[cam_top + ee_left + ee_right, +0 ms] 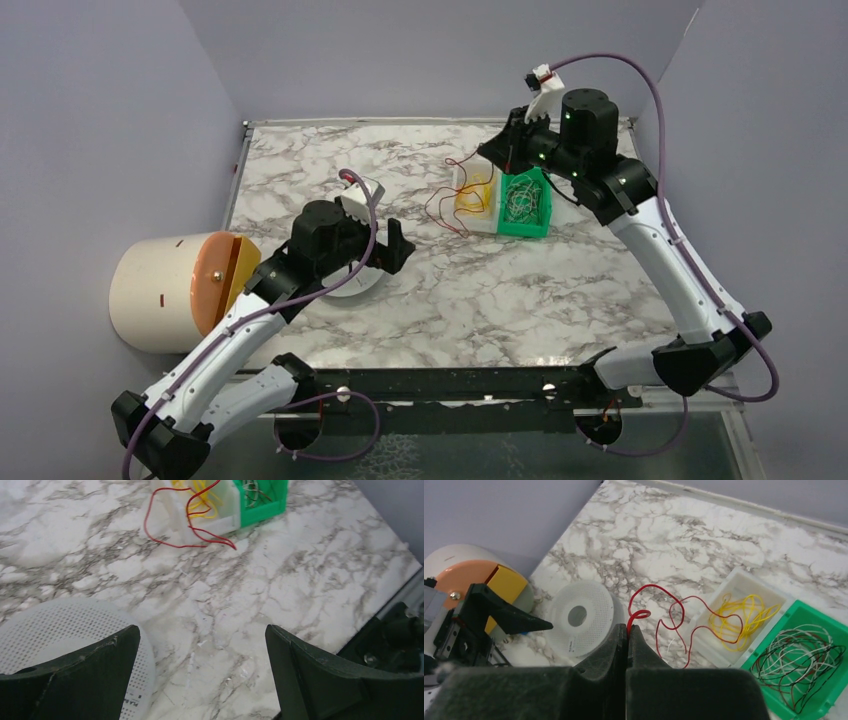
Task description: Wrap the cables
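The thin red wire hangs in loose loops from my right gripper, and also shows in the top view and the left wrist view. My right gripper is shut on one end of the wire and holds it above the bins. My left gripper is open and empty, well above the table beside a white perforated spool, which also shows in the top view and the right wrist view.
A white bin holds yellow wires. A green bin next to it holds thin dark and pale wires. A cream cylinder with an orange and yellow face lies off the table's left edge. Grey walls enclose the table.
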{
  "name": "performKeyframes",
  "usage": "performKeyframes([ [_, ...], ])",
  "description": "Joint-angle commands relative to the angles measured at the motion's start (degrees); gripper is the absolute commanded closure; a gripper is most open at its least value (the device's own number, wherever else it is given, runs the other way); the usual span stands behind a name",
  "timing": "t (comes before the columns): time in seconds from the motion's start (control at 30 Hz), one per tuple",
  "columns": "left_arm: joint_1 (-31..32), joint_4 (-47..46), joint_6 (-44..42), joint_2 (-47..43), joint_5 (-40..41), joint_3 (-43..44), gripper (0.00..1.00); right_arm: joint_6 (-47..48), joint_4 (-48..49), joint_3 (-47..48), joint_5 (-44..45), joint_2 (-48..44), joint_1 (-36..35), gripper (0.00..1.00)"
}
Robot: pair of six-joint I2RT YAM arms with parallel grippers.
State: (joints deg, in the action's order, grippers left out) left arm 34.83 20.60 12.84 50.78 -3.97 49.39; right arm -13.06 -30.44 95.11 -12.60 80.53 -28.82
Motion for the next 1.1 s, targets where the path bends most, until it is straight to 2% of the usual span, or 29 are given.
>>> performKeyframes([
  [0.0,-0.16,-3.3,1.27,-0.53,-18.75,3.94,0.01,-4.81,0.91,-5.5,-5.82,-4.86,-0.36,0.99],
  [0.23,-0.09,-4.32,4.96,1.69,-31.62,7.33,0.01,-8.36,4.33,-15.42,-12.66,-10.34,-0.49,0.99],
  [0.37,0.13,-6.3,7.01,3.82,-36.5,7.2,0.01,-9.4,7.07,-20.16,-13.65,-11.7,-1.51,0.99],
  [0.73,2.6,-7.32,7.77,12.79,-39.35,6.97,0.04,-9.96,12.31,-21.68,-14.21,-8.55,-8.33,0.99],
  [0.93,3.05,-7.17,6.96,13.64,-38.41,5.88,0.06,-10.23,14.24,-22.09,-15.42,-7.01,-9.37,0.99],
  [1.07,3.14,-6.74,6.33,14.3,-38.48,5.9,0.13,-10.0,15.23,-22.71,-16.35,-6.43,-10.13,0.99],
])
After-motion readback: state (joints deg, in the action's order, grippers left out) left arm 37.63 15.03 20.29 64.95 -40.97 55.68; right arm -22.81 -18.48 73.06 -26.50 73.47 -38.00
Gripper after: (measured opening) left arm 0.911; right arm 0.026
